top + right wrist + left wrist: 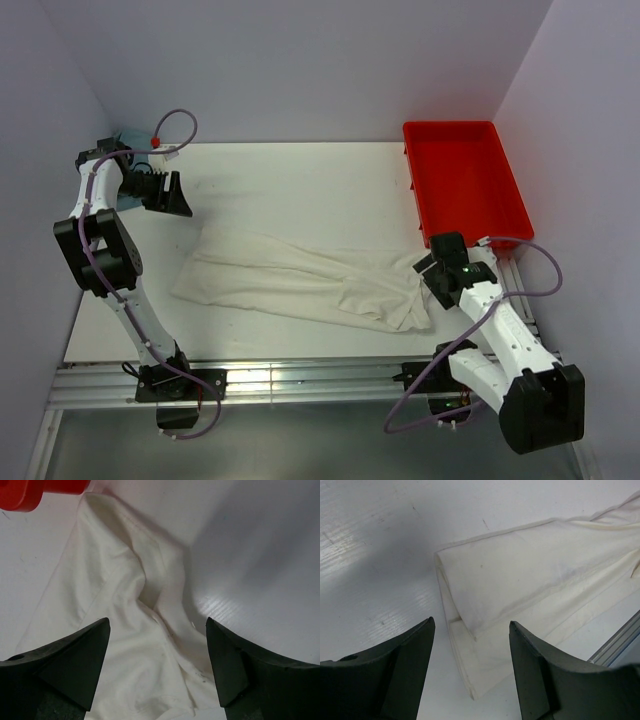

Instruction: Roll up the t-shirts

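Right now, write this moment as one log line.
shirt: folded lengthwise on table, not rolled | left gripper: open, empty | right gripper: open, above shirt's end

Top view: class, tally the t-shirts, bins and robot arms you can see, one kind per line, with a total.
cream-white t-shirt: 1
red bin: 1
robot arms: 2, the left arm and the right arm
Total: 4

Held the left arm [100,250] folded sharply at the elbow, the left gripper [471,621] tilted downward, jaws parted and empty — held the right arm [500,330] stretched forward and low, the right gripper [157,622] spread wide, clasping nothing.
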You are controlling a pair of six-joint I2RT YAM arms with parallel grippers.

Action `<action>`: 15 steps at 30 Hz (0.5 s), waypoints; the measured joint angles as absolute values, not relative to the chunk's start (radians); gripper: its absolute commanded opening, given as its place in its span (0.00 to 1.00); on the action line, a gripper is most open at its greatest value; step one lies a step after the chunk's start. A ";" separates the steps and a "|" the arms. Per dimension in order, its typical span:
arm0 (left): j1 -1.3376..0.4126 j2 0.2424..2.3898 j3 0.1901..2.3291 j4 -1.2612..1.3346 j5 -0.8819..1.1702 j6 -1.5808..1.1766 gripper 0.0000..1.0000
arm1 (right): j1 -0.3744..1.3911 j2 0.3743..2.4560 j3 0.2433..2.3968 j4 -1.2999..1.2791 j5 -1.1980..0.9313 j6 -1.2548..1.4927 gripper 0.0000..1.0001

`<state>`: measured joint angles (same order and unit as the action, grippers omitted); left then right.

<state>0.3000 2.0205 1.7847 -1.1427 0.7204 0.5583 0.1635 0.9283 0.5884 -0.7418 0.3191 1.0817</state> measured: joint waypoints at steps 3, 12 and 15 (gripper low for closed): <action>0.300 2.019 1.785 -1.143 0.723 0.565 0.67 | 0.140 0.973 0.588 -0.696 0.285 1.048 0.89; 0.300 2.009 1.769 -1.146 0.729 0.574 0.67 | 0.126 1.023 0.591 -0.633 0.264 1.019 0.89; 0.300 2.009 1.769 -1.146 0.729 0.583 0.67 | 0.125 1.031 0.617 -0.656 0.281 1.019 0.87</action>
